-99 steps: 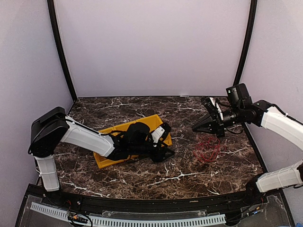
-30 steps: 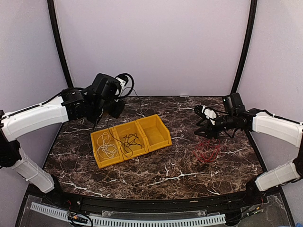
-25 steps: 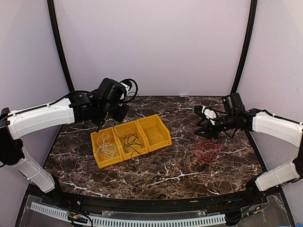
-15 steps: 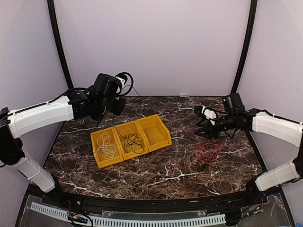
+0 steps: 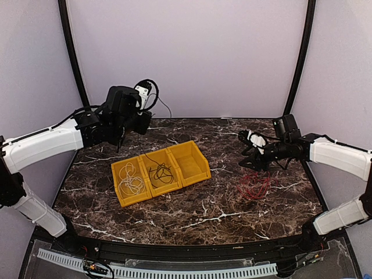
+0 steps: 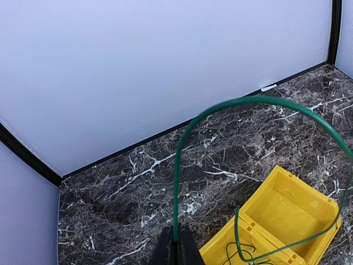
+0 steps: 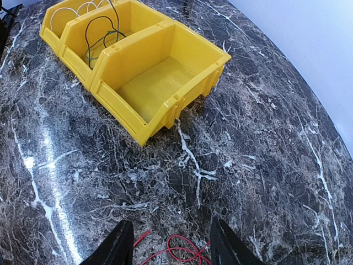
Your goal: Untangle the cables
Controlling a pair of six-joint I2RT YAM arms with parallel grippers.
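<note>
Top: left gripper, high over the back-left corner, trails green cable from the yellow bin's middle compartment.
Left wrist: jaws pinched on that strand.
Right wrist: right gripper half open, red cable beneath, near bottom edge.
Watch: if a loop snags, you could tip the bin.

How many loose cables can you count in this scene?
3: the white cable in the yellow bin's left compartment; the dark cable in the middle one, one strand pinched by the left tool; the red cable on the table.
</note>
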